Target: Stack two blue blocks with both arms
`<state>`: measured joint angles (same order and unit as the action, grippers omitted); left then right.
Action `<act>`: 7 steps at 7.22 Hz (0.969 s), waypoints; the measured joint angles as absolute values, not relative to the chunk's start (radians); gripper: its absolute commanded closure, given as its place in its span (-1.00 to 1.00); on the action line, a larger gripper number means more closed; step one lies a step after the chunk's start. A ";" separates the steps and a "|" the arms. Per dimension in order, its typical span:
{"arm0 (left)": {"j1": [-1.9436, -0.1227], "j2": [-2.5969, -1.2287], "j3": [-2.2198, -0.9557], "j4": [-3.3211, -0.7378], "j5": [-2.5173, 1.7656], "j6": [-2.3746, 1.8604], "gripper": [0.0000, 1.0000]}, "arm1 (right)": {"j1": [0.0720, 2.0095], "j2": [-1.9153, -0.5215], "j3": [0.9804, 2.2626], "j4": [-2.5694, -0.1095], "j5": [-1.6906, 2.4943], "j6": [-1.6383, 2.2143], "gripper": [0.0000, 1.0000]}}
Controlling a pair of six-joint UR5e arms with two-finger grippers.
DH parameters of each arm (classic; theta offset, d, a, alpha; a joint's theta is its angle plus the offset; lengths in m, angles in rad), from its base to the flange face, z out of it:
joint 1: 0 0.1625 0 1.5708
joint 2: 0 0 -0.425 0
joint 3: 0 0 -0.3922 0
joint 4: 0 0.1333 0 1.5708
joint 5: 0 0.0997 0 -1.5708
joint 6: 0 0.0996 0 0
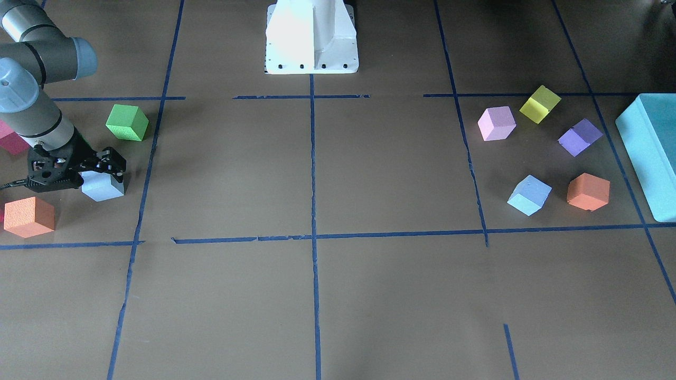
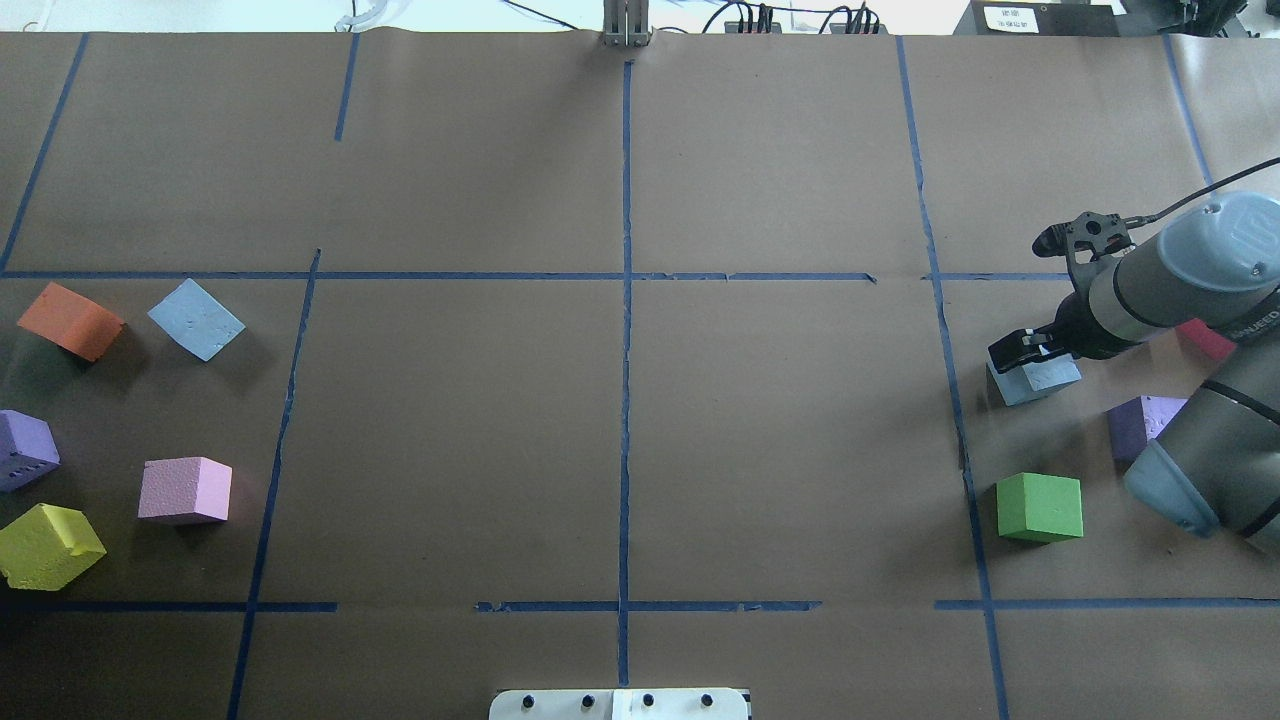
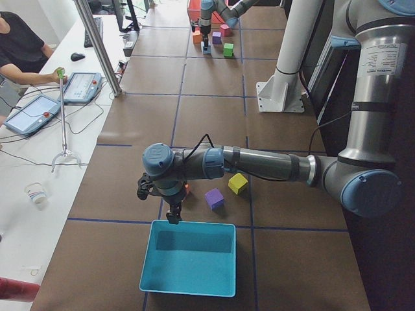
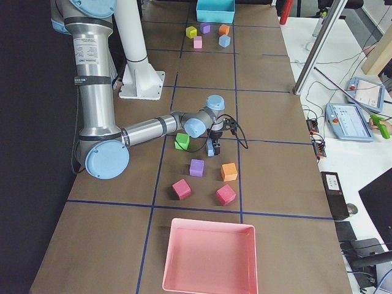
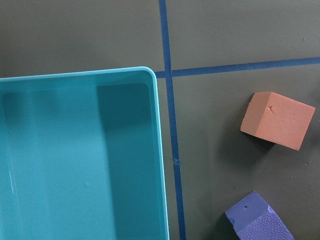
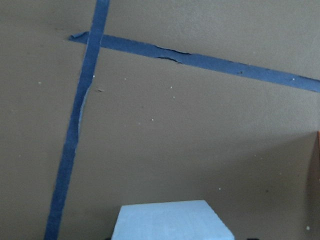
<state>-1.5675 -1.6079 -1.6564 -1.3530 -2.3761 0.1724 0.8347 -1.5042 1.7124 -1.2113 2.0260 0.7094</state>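
Basically the whole move turns on how far apart the two blues are, i.e. at opposite ends of the table (image 2: 780,450).

R gripper (image 1: 104,173) is down on the right blue block (image 1: 104,189), jaws either side of its top still clearly wider than the block. Not a grip yet, the jaws are only starting to close. The block seems to sit on the paper, not lifted. R wrist cam shows its pale top at the bottom edge, centred, so alignment looks fine.

Left blue block (image 1: 529,195) lies at the robot's left end, just beside the orange block (image 5: 277,120) on its centre-of-table side, well apart from the R gripper. So L arm is clearly the nearer one for it.

L gripper (image 3: 174,215) shows only in the side view, hovering over the teal box (image 5: 159,150) near its rim. Can't tell if it's wide or narrow. L wrist cam sees the box, the orange block and a purple block (image 5: 257,220), but no blue. My read: the blue lies past the orange one from the L gripper, toward the table centre, so the L arm needs to shift that way before it can come down.

Both blocks are cubes, so there's no long axis to worry about. The left blue sits turned vs the tape lines, so wrist yaw prob matters for a square grip.
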 measured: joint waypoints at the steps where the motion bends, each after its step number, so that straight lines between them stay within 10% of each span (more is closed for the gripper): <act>1: -1.568 -1.608 -1.663 -1.353 -2.377 0.172 -1.00 | 0.835 -1.504 1.707 -1.211 2.025 0.706 0.99; 4: -1.569 -1.606 -1.671 -1.353 -2.379 0.173 -1.00 | 0.839 -1.489 1.779 -1.247 2.057 0.716 1.00; 7: -1.569 -1.601 -1.680 -1.353 -2.408 0.174 -1.00 | 0.745 -1.150 1.823 -1.487 2.066 1.040 1.00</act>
<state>-1.5692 -1.6010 -1.6796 -1.3527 -2.4079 0.1745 0.7448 -1.1499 1.8233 -1.4872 2.0663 1.0399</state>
